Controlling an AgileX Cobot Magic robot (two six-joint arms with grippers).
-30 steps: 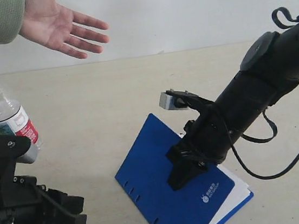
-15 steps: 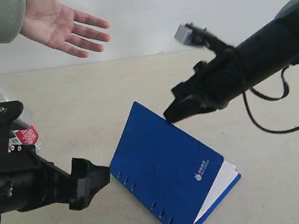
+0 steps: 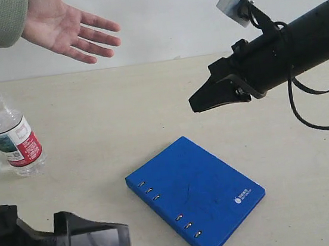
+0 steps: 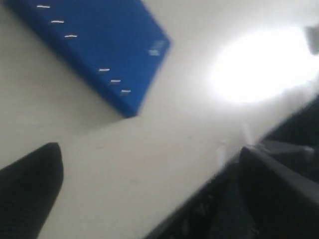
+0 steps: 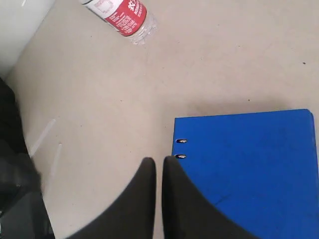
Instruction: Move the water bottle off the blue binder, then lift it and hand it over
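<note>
The water bottle [image 3: 9, 133] stands upright on the table at the far left, red cap on top; the right wrist view shows its label end [image 5: 122, 15]. Nothing touches it. The blue binder [image 3: 197, 197] [image 5: 249, 164] lies flat and closed on the table, also seen in the left wrist view [image 4: 94, 45] and under the right fingers. My right gripper [image 3: 195, 104] hangs shut and empty in the air above the binder's far side [image 5: 159, 162]. My left gripper [image 3: 116, 240] is in the air at the front left, open and empty [image 4: 149, 159], well away from the bottle.
A person's open hand [image 3: 68, 27], palm up, reaches in at the top left above the bottle. The beige table [image 3: 121, 116] runs back to a white wall. A bright glare patch [image 4: 259, 64] washes out part of the left wrist view.
The binder's cover, held partly open by the right gripper, now lies flat. The right gripper rose up and away. The left arm rose and moved to the front, away from the bottle.
</note>
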